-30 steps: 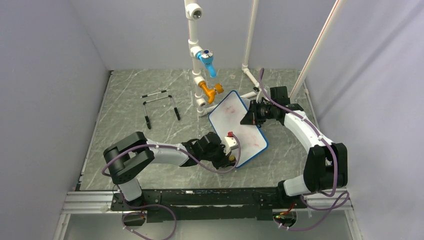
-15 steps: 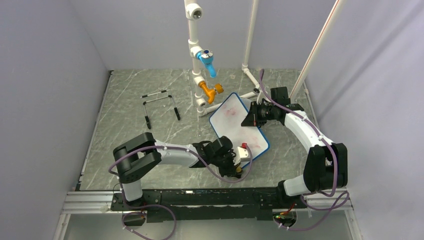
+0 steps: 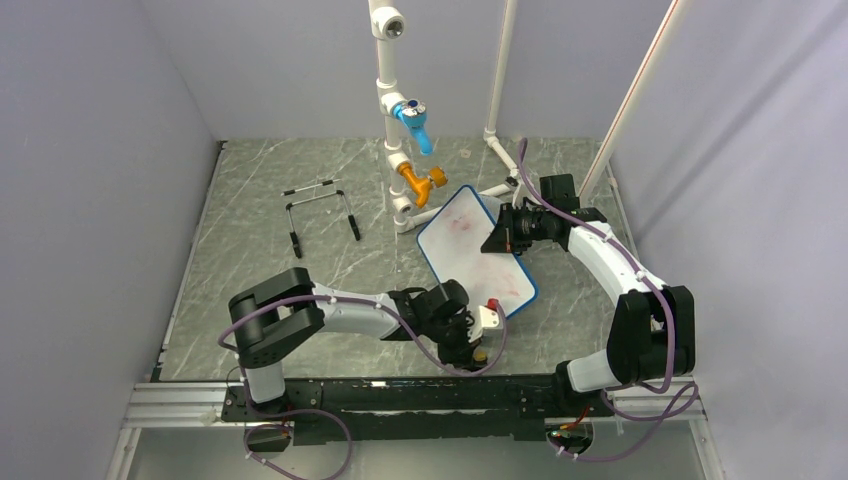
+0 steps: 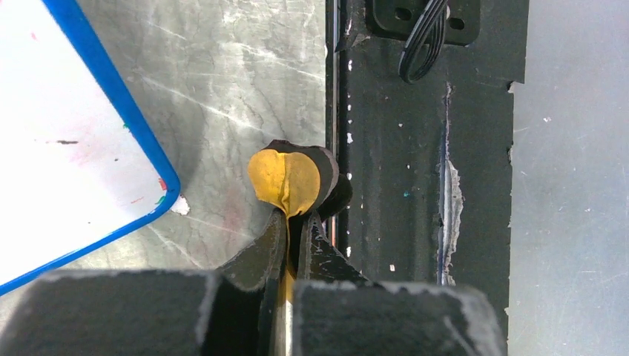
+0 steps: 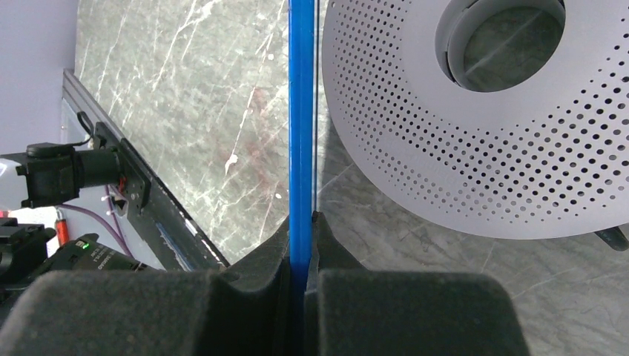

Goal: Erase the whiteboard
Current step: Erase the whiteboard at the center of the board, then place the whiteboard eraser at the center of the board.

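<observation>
The whiteboard is white with a blue frame and faint pink smears, and sits mid-table. My right gripper is shut on its right edge. In the right wrist view the blue frame runs edge-on between the closed fingers of the right gripper. My left gripper is off the board's near corner, by the table's front edge, shut on a yellow and black eraser. The left wrist view shows the left gripper and the board's near corner to its left.
A white pipe stand with a blue valve and an orange valve rises behind the board. A wire stand lies at the back left. A black rail runs along the front edge. A grey perforated disc shows beside the board.
My left gripper has slid with the eraser from the board's near edge off the board, to the right and toward the front rail. The right gripper and board have stayed put.
</observation>
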Controlling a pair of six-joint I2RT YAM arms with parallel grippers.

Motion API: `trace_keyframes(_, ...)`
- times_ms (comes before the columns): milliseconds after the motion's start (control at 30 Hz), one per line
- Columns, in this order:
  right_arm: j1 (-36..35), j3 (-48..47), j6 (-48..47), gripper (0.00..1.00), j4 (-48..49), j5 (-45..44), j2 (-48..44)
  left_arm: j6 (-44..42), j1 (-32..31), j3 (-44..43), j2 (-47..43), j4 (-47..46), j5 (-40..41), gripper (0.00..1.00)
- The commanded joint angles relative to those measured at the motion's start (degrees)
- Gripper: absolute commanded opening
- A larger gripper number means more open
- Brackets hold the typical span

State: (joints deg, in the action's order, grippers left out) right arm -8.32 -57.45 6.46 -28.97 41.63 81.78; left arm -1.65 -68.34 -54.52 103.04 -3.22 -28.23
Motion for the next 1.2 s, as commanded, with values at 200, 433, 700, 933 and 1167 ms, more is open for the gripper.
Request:
trace_keyframes(200, 0.39, -0.02, 0.0, 0.0, 4.1, 2.77, -1.07, 7.23, 7.3, 15.2, -13.78, -10.7, 3.79, 0.0)
trace_keyframes(433, 0.31, 0.06, -0.13, 0.0, 4.18, 2.63, -1.09, 6.94, 8.67, 11.52, -11.96, -11.02, 1.54, 0.0)
trace_keyframes(700, 0.41, 0.12, -0.02, 0.0, 4.27, 2.76, -1.13, 6.0, 6.57, 2.76, -5.18, -8.73, -2.39, 0.0)
trace_keyframes(933, 0.58, 0.15, 0.05, 0.0, 4.29, 3.0, -1.14, 5.58, 6.2, 1.45, -0.62, -6.06, -4.54, 0.0)
trace_keyframes(1167, 0.84, 0.25, 0.64, 0.0, 4.7, 4.68, -1.87, 5.94, 6.86, 1.32, 3.7, -4.37, -4.77, 0.0)
